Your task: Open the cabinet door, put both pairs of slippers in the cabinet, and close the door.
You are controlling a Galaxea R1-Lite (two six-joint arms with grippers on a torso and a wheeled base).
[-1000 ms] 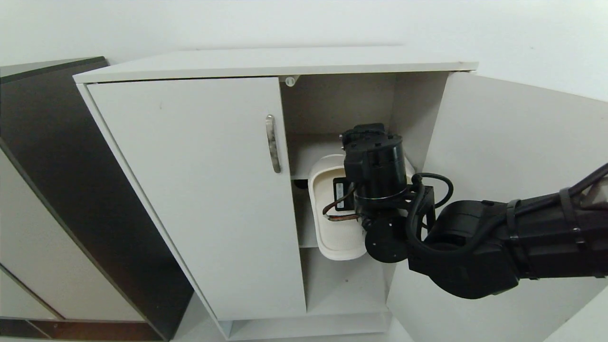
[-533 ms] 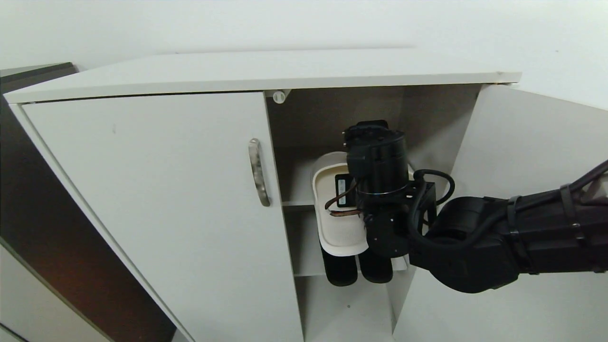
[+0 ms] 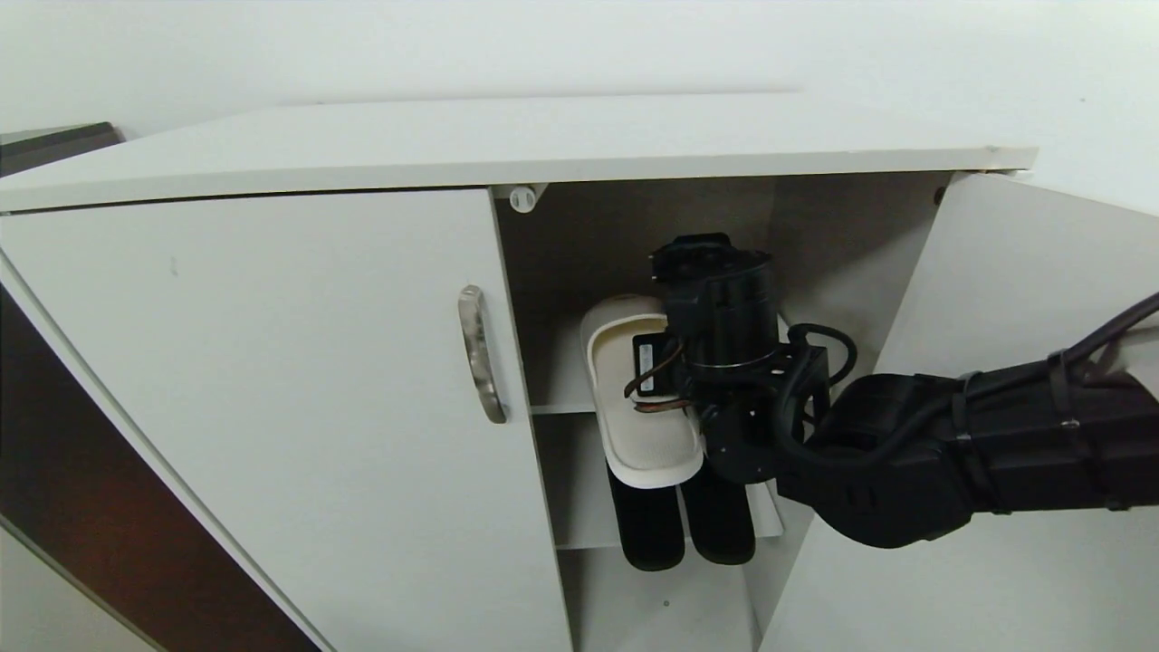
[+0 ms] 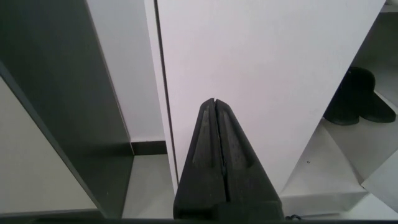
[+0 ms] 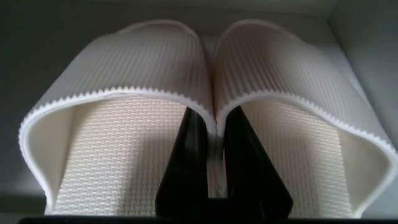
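Observation:
The white cabinet point(image 3: 507, 136) has its left door point(image 3: 272, 407) closed and its right door point(image 3: 1005, 290) swung open. My right gripper point(image 5: 214, 134) is inside the open half, shut on the inner edges of the pair of white slippers point(image 5: 211, 93), toes pointing into the cabinet. One white slipper point(image 3: 638, 407) lies over the upper shelf's front edge, heel hanging out. The pair of black slippers point(image 3: 684, 530) rests on the lower shelf, heels sticking out, and the black slippers point(image 4: 357, 99) also appear past the door. My left gripper point(image 4: 214, 118) is shut and empty before the closed door.
A metal handle point(image 3: 480, 367) sits on the closed door. A dark panel point(image 3: 100, 489) stands left of the cabinet, as does a grey open unit point(image 4: 56, 124). The open door limits room to the right of my right arm.
The head camera has shifted, so the cabinet looks nearer. My right gripper carried the white slippers deeper, toward the upper shelf, and the black slippers below are now uncovered.

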